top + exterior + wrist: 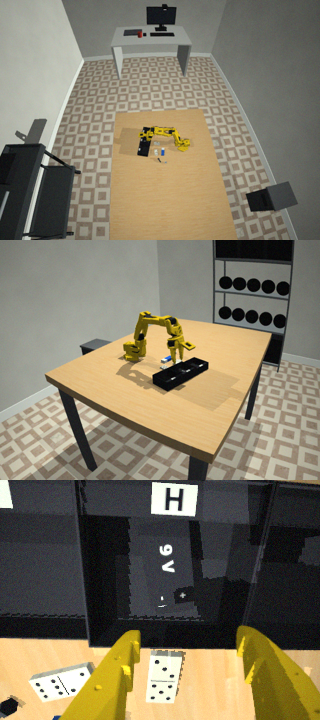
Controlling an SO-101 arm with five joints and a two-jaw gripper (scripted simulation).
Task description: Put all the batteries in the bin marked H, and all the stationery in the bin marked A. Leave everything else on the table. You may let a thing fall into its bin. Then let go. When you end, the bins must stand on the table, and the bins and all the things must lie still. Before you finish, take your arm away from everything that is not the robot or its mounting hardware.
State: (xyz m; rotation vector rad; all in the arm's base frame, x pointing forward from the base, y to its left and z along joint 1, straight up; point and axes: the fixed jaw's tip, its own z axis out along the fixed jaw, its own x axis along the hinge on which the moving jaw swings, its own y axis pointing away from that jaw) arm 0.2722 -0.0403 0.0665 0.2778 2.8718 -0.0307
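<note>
My gripper (178,360) (189,634) is open and empty above the table-side wall of the bin marked H (165,641), the middle of three joined black bins. A dark 9 V battery (165,577) lies inside that bin, its lettering visible. A blue and white eraser (162,151) (166,359) lies on the table beside the dominoes; its edge shows at the bottom of the wrist view (57,718). The A label is not readable in any view; the left neighbour bin (40,565) shows only part of its label.
One domino (156,143) (164,677) lies below the fingers, close to the bins. Another domino (156,152) (61,681) lies near the eraser. A small dark long thing (159,160) and a small pale-and-dark thing (165,162) lie beyond them. The bins' walls stand up around the battery.
</note>
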